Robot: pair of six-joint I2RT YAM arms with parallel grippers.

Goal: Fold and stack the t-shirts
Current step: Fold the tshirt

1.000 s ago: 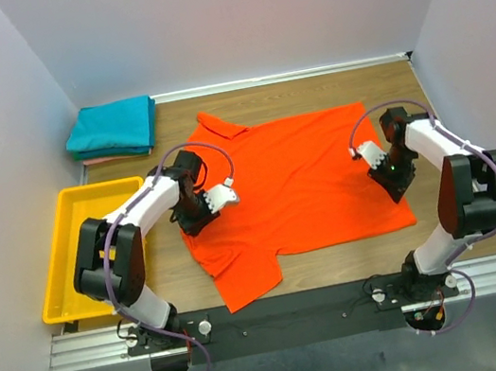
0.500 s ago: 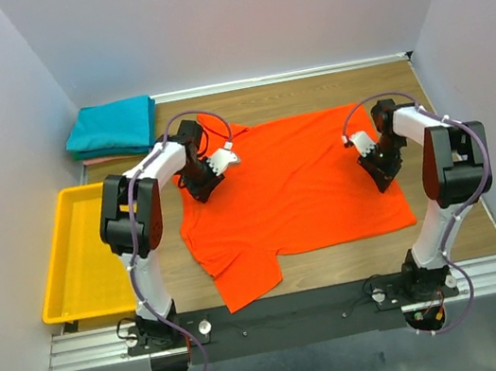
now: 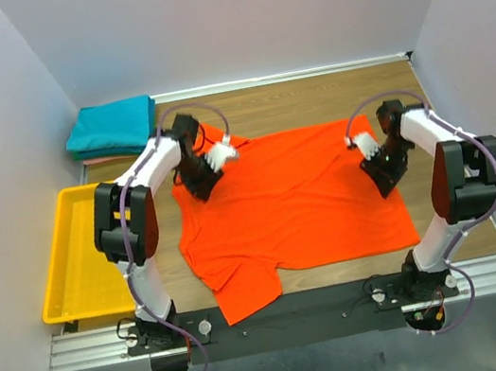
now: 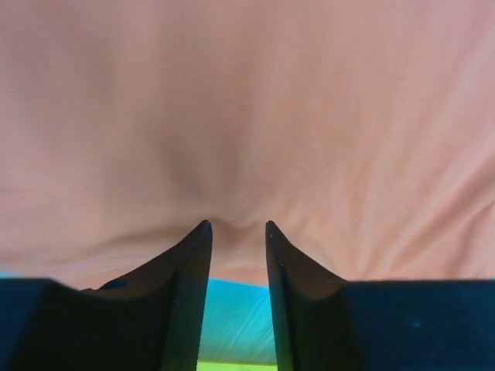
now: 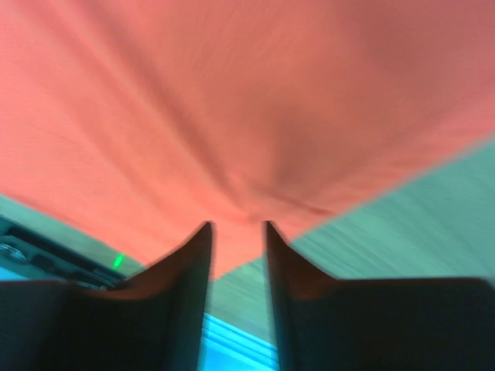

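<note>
The bright orange-red t-shirt (image 3: 299, 200) lies spread flat across the middle of the wooden table, collar at the far left, one sleeve hanging toward the near edge. My left gripper (image 3: 200, 190) is partly open over the cloth near its left shoulder. In the left wrist view the cloth (image 4: 247, 116) puckers at the gripper (image 4: 236, 226). My right gripper (image 3: 389, 182) is partly open over the shirt's right edge. In the right wrist view the cloth (image 5: 232, 100) gathers at the gripper (image 5: 236, 226). The folded teal t-shirt (image 3: 111, 125) lies on the pale pink one (image 3: 97, 159) at the far left corner.
A yellow plastic tray (image 3: 74, 264) stands at the left, beside the shirt. Walls close in the left, right and far sides. The black rail with the arm bases (image 3: 299, 311) runs along the near edge, close to the shirt's lower sleeve.
The orange-red shirt has moved toward the near edge. Its far edge and lower sleeve have shifted nearer. The left gripper earlier moved from mid-left up to the shoulder.
</note>
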